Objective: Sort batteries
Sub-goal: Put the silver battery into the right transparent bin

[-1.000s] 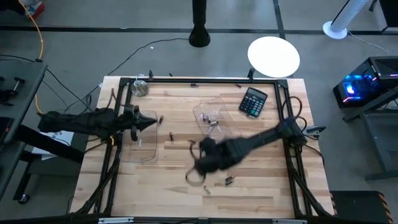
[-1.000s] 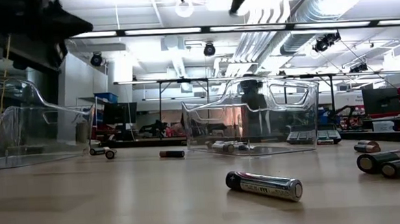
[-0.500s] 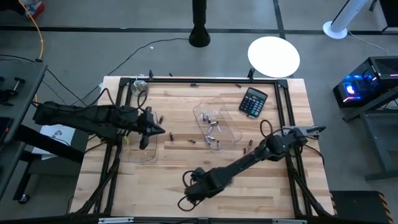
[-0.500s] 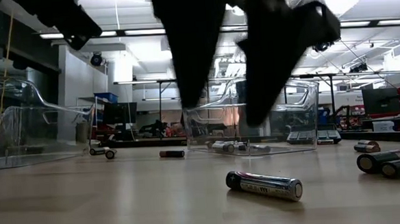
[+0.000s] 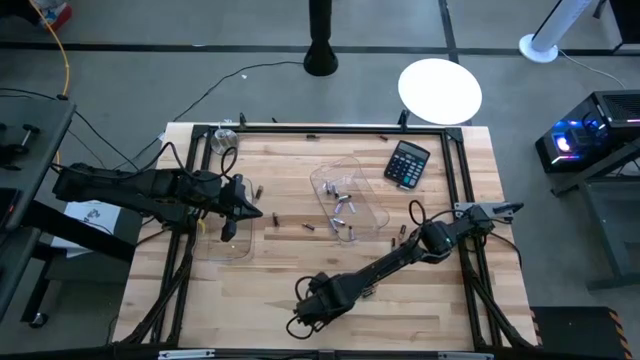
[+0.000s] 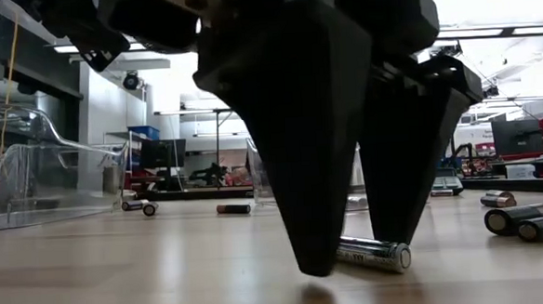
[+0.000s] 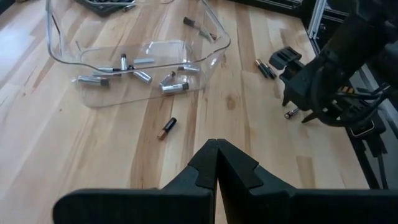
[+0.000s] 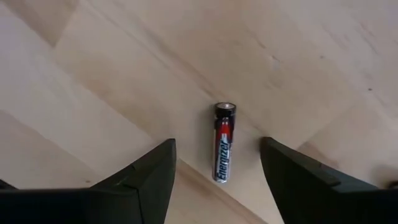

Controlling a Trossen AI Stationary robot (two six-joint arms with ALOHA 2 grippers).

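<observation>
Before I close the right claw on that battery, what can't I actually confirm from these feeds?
- Low view: the right claw hides one end of the silvery cylindrical battery; fingertip contact unclear.
- High view: that battery is hidden under the claw; loose cells too small to tell types.
- Left wrist view: labels on the cells in the clear plastic tray too small.
- Right wrist view: surrounding table cut off.

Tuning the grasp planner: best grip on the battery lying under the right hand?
Grip the battery across its mid-body, coming straight down. It lies flat on the bare table, and the open right hand already straddles it, one finger on each long side.
</observation>
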